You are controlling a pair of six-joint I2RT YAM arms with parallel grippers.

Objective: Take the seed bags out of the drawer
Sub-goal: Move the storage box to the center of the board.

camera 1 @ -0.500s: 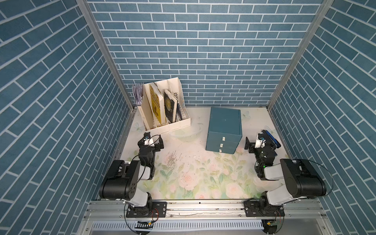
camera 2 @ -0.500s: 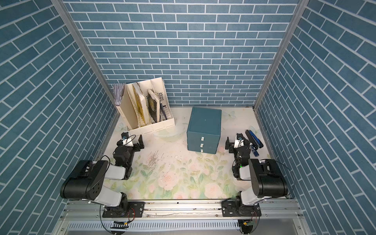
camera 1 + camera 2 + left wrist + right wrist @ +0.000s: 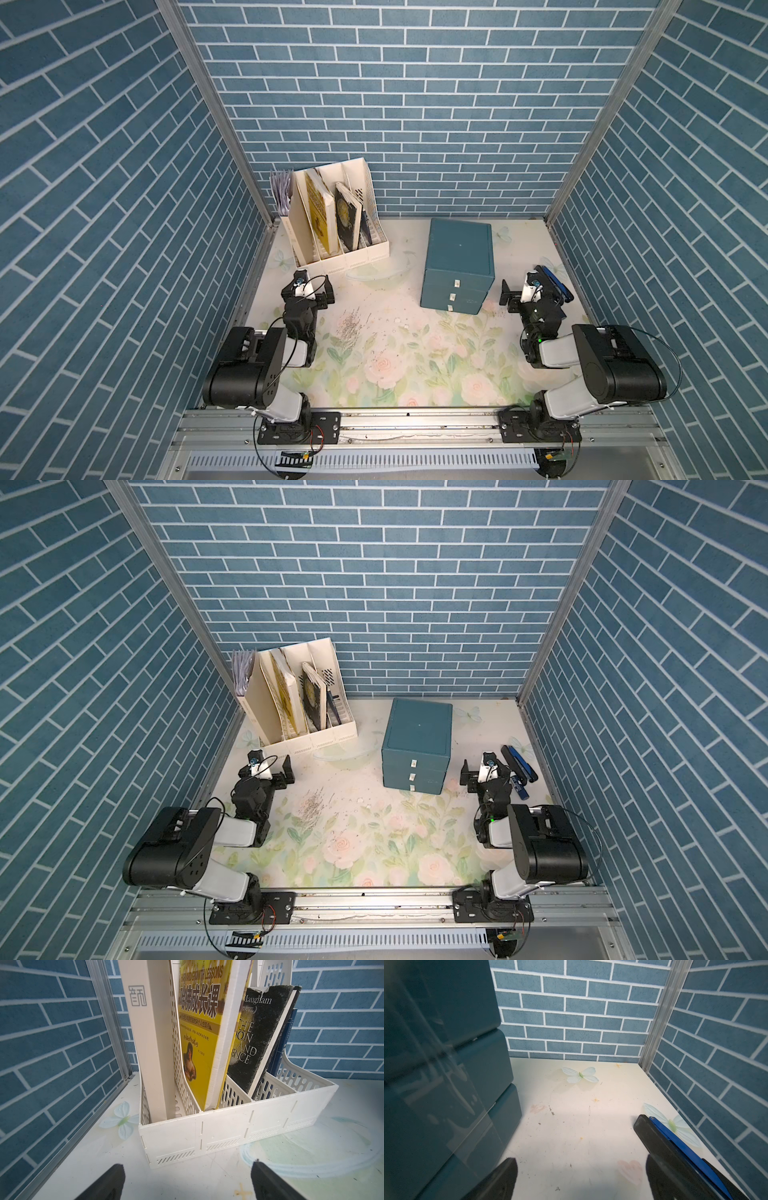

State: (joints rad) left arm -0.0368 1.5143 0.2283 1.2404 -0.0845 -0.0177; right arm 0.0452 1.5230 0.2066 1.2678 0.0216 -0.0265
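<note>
Three drawers stood shut, fronts toward near edge; floral mat below, brick walls around. Left claw, right claw spread, empty.

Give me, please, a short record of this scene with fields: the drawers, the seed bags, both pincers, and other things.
drawers: teal cabinet, all three shut
seed bags: none in view
left pincer: open, empty, facing white file rack
right pincer: open, empty, between the cabinet and blue-black tool
rack: holds yellow book and black book
</note>
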